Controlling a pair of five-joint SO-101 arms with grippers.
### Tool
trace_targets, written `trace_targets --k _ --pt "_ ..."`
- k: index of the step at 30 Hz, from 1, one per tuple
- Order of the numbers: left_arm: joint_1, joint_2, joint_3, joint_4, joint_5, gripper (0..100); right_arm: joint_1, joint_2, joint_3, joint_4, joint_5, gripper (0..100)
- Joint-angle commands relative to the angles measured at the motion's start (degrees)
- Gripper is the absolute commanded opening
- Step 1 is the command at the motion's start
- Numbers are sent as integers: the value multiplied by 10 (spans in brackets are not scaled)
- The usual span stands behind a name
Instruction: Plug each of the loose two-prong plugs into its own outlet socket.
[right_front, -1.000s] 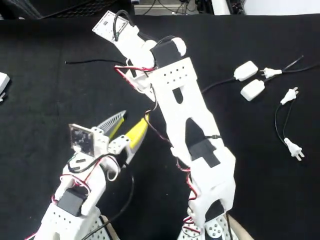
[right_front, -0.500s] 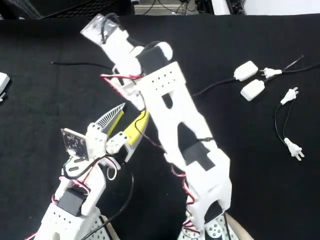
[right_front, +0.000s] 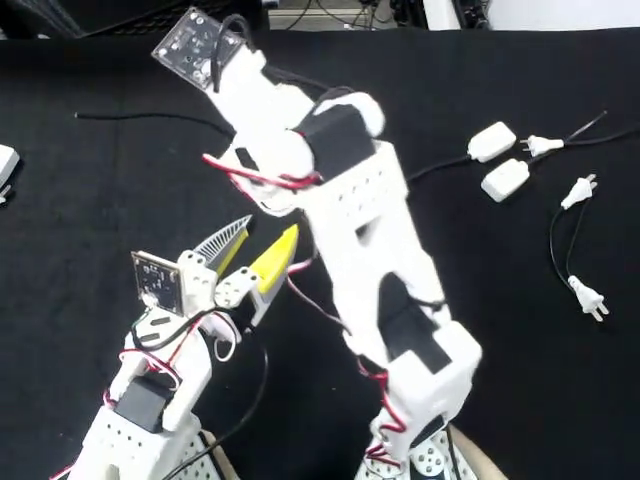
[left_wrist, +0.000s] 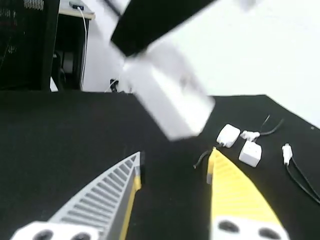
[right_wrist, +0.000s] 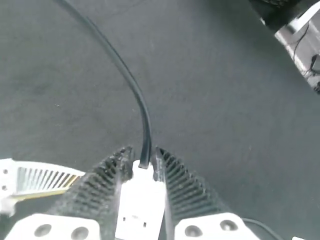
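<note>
Between the ribbed black fingers (right_wrist: 187, 192) of the right gripper (right_wrist: 141, 152), locate the held socket (right_wrist: 141, 200): a white, flat-sided body, pinched firmly on both flanks. Note the long axis running along the fingers, with the black cord (right_wrist: 125, 85) leaving past the fingertips and trailing away over the dark table (right_front: 80, 250). Two slots show in its face.

Seen from above, follow the cord from its free end at far left toward the right arm (right_front: 360, 230), reaching from near centre to far left and covering its own grasp. Place the held socket accordingly: left of centre, toward the far side.

Find the two sockets at far right, lying side by side as white blocks: far socket (right_front: 490, 142) and near socket (right_front: 505, 180). Both well apart from the held socket, directly rightward of it. Judge the coming move as a short carry of the held socket to the open left gripper, then a handover. Far-right socket openings too small to make out.

Count three plugs beyond the sockets:
- first loose plug (right_front: 545, 147), just beside the far socket, prongs toward it, apparently not seated;
- second loose plug (right_front: 578, 190), right of the near socket;
- third loose plug (right_front: 588, 298), nearer, at the end of a looping cord.

Check the left gripper (left_wrist: 175, 153): jaws part open, nothing between them, hovering near left of centre and aimed toward the held socket. Rate neither gripper as close to the far-right sockets; consider the free left gripper a candidate for taking the held socket.
</note>
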Motion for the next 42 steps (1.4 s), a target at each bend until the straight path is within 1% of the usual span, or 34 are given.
trace_targets --k 1,5,8,14,17,19,25,30,34,39,42 --pt "-2 3 9 4 4 223 -19 -62 39 2 -4 11" --pt "-19 2 9 4 4 223 -22 -101 120 -4 1 11" --pt "-24 -1 9 4 4 223 -8 -106 160 -39 1 11" --pt "48 -3 9 6 2 223 13 -106 214 -126 2 11" --pt "70 -3 9 22 -1 223 12 -106 239 -141 2 11" --pt "68 -3 9 22 -1 223 11 -107 258 -139 2 11" --pt "6 -3 9 20 3 223 20 -128 307 -114 2 11" --pt "-29 1 9 -9 3 223 25 -168 307 -78 2 11" --pt "-29 2 9 -5 3 223 11 -208 313 -69 2 11" --pt "-29 2 9 -4 3 223 -31 -244 313 -25 1 11" --pt "-29 2 9 -4 3 223 -38 -262 313 -4 -1 11"
